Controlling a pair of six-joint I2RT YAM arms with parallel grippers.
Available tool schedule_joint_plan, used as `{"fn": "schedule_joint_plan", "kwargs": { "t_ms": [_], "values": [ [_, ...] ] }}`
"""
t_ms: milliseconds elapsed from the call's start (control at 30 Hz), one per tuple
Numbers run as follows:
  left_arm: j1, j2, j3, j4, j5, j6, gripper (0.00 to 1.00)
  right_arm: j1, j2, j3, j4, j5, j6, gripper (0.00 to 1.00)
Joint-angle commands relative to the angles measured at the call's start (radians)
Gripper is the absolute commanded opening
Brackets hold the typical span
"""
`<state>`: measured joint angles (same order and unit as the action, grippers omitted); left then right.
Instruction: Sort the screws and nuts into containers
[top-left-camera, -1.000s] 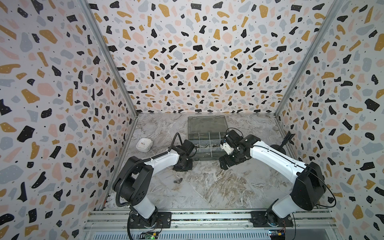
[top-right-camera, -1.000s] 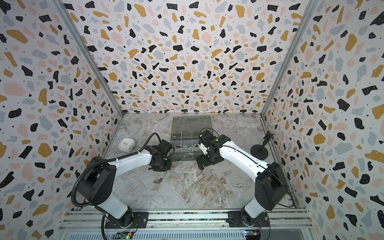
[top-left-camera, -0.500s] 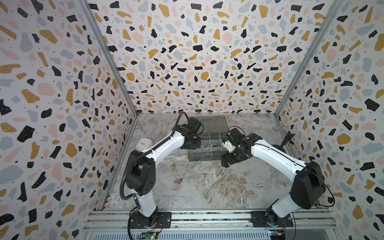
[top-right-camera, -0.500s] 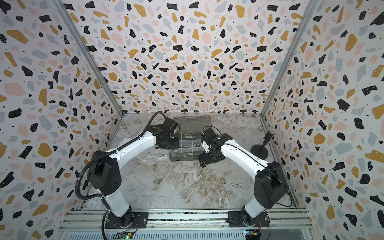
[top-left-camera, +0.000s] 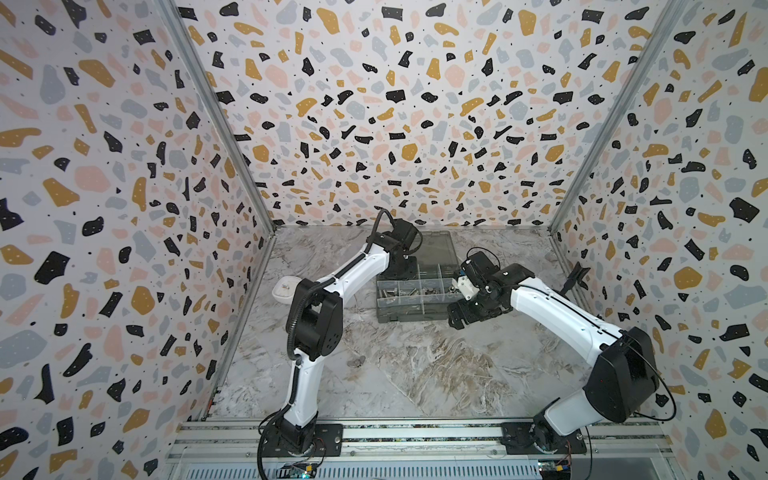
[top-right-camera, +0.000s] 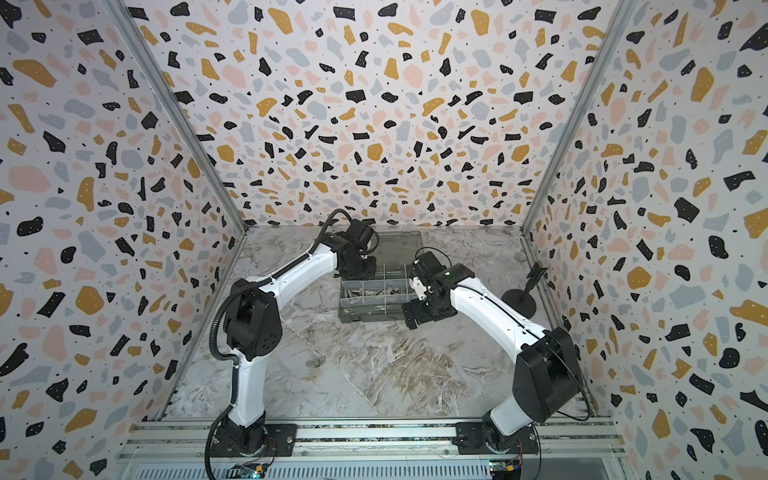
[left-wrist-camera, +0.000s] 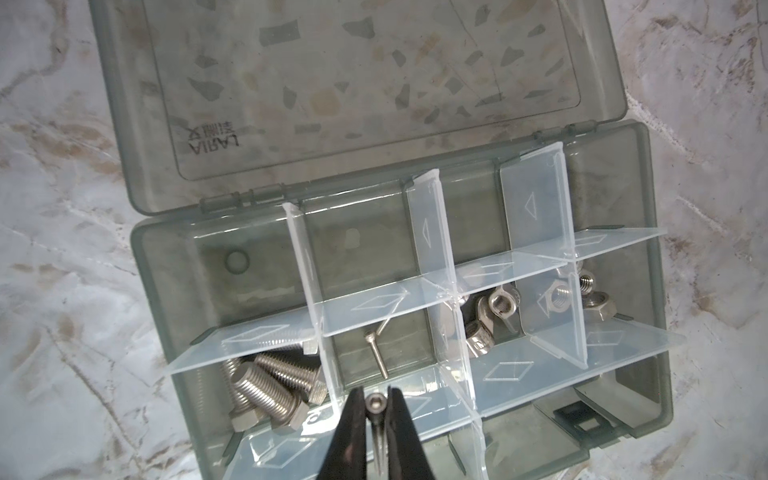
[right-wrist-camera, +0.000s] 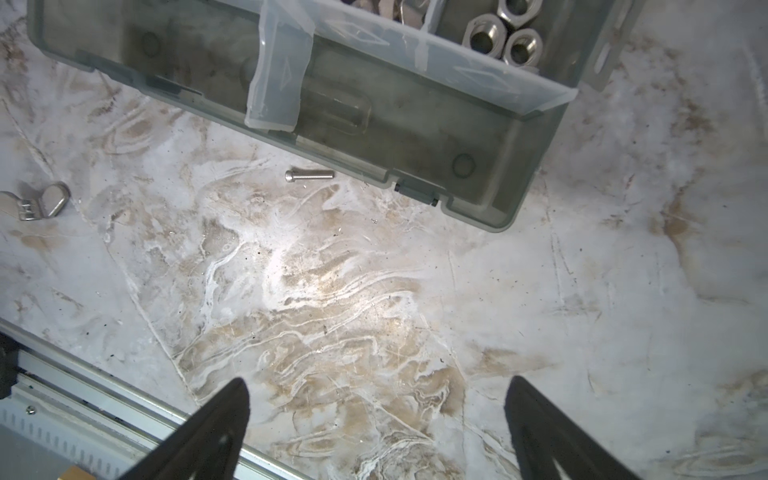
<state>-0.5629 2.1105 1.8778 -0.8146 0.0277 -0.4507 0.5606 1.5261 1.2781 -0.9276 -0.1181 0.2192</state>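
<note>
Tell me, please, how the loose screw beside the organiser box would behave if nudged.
Lying on its side on the smooth table, the loose screw would probably roll, curving around its wider head. It looks rigid, yet its thin round shaft might slip when pinched.

The marble-patterned tabletop (top-left-camera: 415, 374) carries a translucent grey organiser box (top-left-camera: 399, 316) toward the back, seen in both top views. Its hinged lid (left-wrist-camera: 374, 83) is open and lies flat on the surface behind it. A small white case (top-left-camera: 284, 291) sits near the left wall, apart from the box. One loose screw (right-wrist-camera: 309, 175) lies on its side just beside the box's front wall. A wing nut (top-left-camera: 355, 363) rests alone on bare marble nearer the front. A black stand (top-right-camera: 519, 301) sits on its round base by the right wall.
</note>
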Motion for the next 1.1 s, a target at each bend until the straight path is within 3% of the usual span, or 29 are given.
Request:
{"fn": "schedule_joint_plan", "kwargs": {
  "t_ms": [0, 300, 467, 700, 967, 1067],
  "values": [
    [-0.006, 0.009, 0.027, -0.009, 0.024, 0.015, 0.11, -0.01, -0.036, -0.006, -0.028, 0.012, 0.0, 0.97],
    [-0.012, 0.021, 0.021, -0.007, 0.038, 0.017, 0.15, -0.013, -0.021, -0.002, -0.028, 0.008, -0.001, 0.97],
    [-0.014, 0.025, 0.022, -0.007, 0.039, 0.02, 0.25, -0.014, -0.017, 0.004, -0.033, 0.011, 0.0, 0.97],
    [-0.011, -0.033, 0.022, -0.032, -0.013, 0.033, 0.27, -0.01, 0.013, 0.001, -0.024, -0.025, -0.021, 0.95],
    [0.058, -0.237, -0.241, 0.011, -0.051, 0.037, 0.28, 0.026, 0.097, -0.004, 0.041, -0.123, -0.028, 0.9],
    [0.107, -0.32, -0.357, 0.031, -0.052, 0.04, 0.33, 0.056, 0.144, 0.001, 0.068, -0.144, -0.036, 0.87]
  ]
}}
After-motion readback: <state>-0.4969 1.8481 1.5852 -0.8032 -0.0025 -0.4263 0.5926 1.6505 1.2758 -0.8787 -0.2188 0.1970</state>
